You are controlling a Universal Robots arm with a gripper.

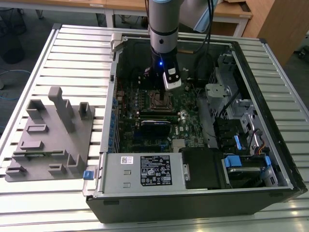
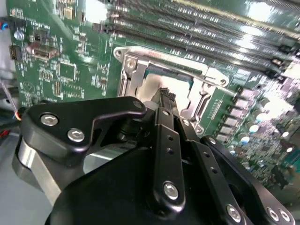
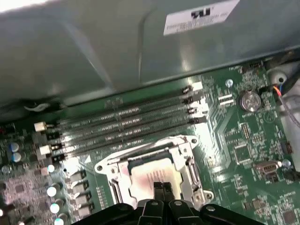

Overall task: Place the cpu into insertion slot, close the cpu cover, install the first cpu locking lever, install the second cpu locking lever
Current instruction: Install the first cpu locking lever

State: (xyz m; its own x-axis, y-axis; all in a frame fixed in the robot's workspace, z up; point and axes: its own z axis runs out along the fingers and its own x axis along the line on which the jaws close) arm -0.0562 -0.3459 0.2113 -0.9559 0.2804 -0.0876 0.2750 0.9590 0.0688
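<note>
Gripper (image 3: 162, 186), fingers pressed together with nothing between them, tips down on the pale chip (image 3: 154, 174) already lying in the socket (image 3: 183, 154) at lower centre of the first wrist view, frame-like cover (image 3: 146, 151) around it; best pushed straight down, gently.

— Where is your tool (image 3: 162, 186)?
— Right over the cpu (image 3: 152, 176), which sits in the insertion slot (image 3: 151, 169). The computer case (image 1: 193, 193) is on your worktop (image 1: 72, 53); the parts holder (image 1: 48, 140) lies on the exterior view's left.
</note>
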